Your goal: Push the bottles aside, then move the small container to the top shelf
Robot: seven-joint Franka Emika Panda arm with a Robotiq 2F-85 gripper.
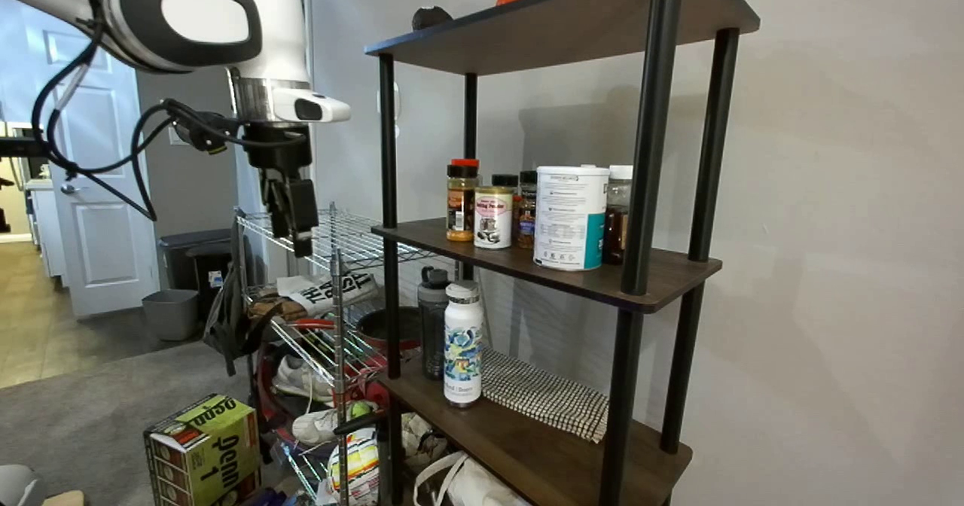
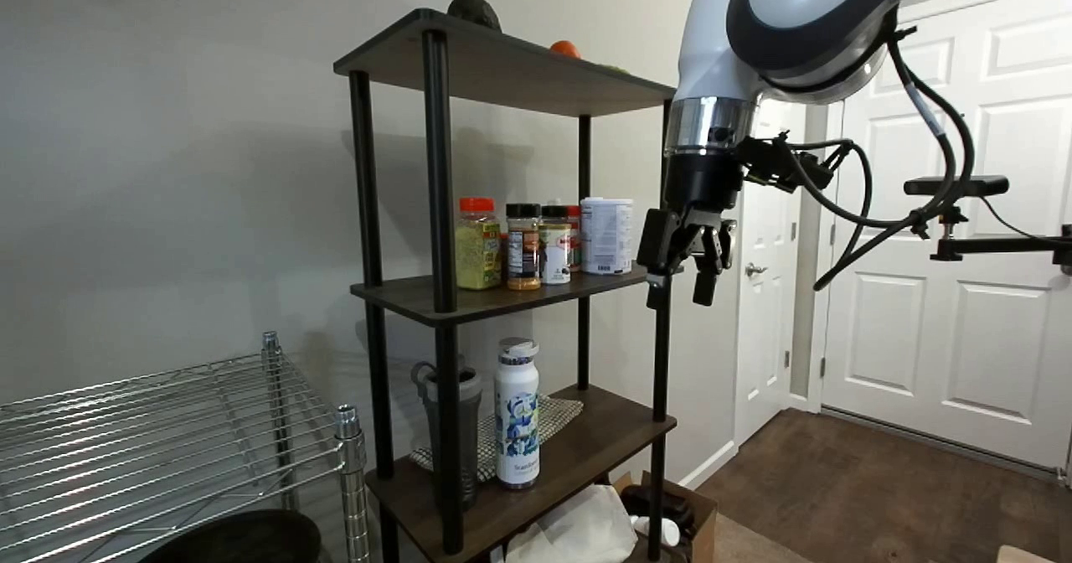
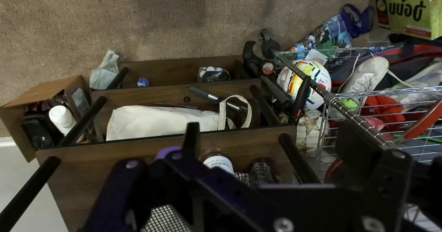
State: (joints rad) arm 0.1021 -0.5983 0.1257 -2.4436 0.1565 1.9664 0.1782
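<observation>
The top shelf (image 1: 557,32) is the highest dark board, in both exterior views (image 2: 519,77). On the board below stand the bottles: a dark-capped amber-brown one (image 1: 460,208) and a darker one with a reddish label (image 1: 526,216). A dark-capped bottle shows in an exterior view (image 2: 523,249). A narrow orange-red strip (image 1: 517,216) shows between jars, and a red-lidded jar (image 2: 574,236) stands partly hidden; I cannot tell whether either is the small container. My gripper (image 1: 291,239) points down in front of the shelving, apart from everything, empty with fingers spread (image 2: 680,291), also in the wrist view (image 3: 275,142).
A white canister (image 1: 570,220), a gold-lidded can (image 1: 493,218) and a red-lidded yellow-green jar (image 2: 478,249) crowd the middle board. Black posts (image 1: 654,137) frame it. A dark round thing (image 2: 474,12) and an orange thing (image 2: 565,49) lie on top. A wire rack (image 2: 167,437) stands beside.
</observation>
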